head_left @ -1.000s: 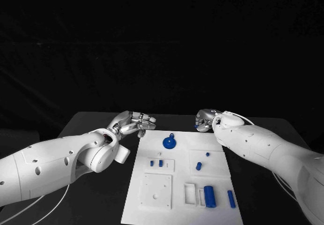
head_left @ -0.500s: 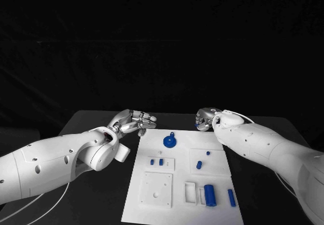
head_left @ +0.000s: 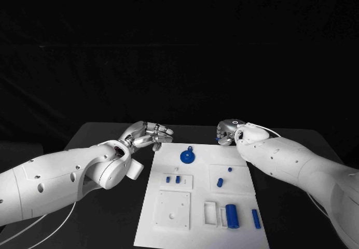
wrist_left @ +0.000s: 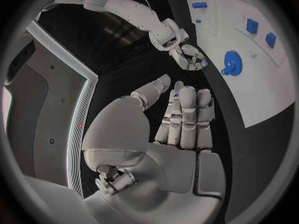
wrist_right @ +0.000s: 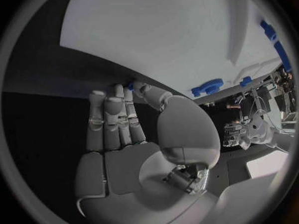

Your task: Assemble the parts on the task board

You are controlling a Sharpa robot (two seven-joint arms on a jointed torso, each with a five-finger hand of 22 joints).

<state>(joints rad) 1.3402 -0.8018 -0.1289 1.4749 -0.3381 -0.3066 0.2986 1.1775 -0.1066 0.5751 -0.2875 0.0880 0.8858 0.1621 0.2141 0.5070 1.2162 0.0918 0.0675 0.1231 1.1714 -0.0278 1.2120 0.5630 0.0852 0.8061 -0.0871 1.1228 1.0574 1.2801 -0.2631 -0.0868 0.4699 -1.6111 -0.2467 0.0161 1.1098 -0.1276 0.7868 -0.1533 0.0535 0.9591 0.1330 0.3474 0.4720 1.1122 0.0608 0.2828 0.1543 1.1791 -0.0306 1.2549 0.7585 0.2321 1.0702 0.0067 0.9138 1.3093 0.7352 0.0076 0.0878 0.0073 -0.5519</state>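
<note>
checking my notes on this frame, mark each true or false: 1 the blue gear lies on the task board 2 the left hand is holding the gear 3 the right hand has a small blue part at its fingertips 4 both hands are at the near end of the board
1. The blue gear lies on the task board: true.
2. The left hand holds the gear: false, it holds nothing and sits beside the board's far left corner.
3. The right hand has a small blue part at its fingertips: true.
4. Both hands are at the board's near end: false, they are at its far end.
</note>
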